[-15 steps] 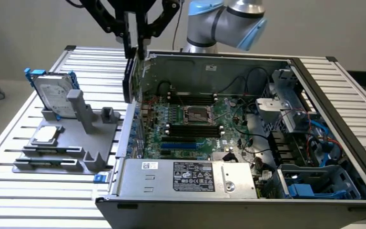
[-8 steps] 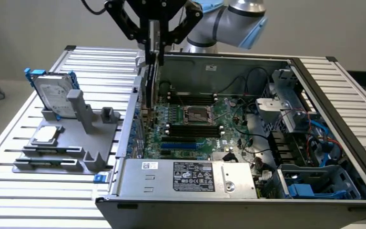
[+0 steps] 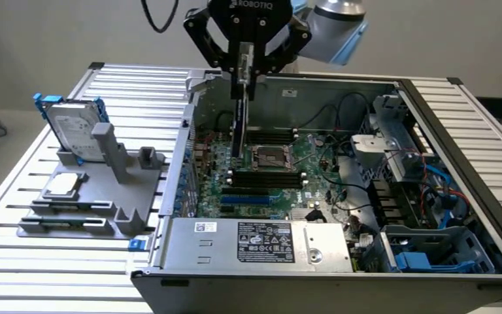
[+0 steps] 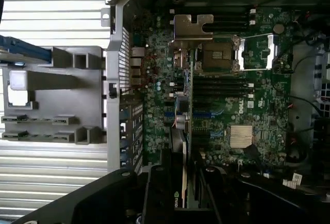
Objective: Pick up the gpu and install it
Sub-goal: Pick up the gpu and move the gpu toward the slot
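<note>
Green-boarded gpu (image 3: 240, 121) hangs edge-on and upright from the gripper (image 3: 245, 73), whose black fingers are clamped on its upper end.

Exterior view: the card is suspended inside the open computer case (image 3: 321, 91), over the motherboard (image 3: 273, 180), its lower end near the CPU socket (image 3: 266, 157). Contact with the board cannot be determined. A hard drive (image 3: 70, 127) with blue rails stands in the grey fixture (image 3: 85, 196) on the slatted table (image 3: 24, 163), outside the case.

Wrist view adds detail the exterior view lacks. The card's silver end bracket (image 4: 192, 28) is at the end away from the gripper (image 4: 186, 190). The black cooler (image 4: 178, 149) carries a logo near the fingers. The CPU socket (image 4: 216, 54) appears just beside the bracket.
</note>
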`<state>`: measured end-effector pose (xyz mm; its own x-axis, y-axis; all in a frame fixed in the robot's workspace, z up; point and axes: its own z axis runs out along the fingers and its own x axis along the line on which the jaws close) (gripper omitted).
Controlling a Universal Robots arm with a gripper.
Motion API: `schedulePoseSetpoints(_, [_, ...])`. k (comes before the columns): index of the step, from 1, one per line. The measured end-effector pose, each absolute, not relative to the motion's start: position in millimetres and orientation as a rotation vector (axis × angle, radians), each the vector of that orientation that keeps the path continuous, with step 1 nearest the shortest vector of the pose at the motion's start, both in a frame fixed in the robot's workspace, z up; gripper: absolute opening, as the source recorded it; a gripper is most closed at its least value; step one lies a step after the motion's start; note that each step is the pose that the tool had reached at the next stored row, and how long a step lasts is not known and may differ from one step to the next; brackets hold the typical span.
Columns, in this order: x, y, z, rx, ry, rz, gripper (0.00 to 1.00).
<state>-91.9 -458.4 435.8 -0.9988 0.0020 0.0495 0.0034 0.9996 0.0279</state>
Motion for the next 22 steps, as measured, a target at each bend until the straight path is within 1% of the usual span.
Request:
schedulePoseSetpoints(9, [-56,-454,419,-0.004,-3.092,-0.043,0.26])
schedulePoseSetpoints(22, [-51,-444,396,-0.004,-3.092,-0.043,0.26])
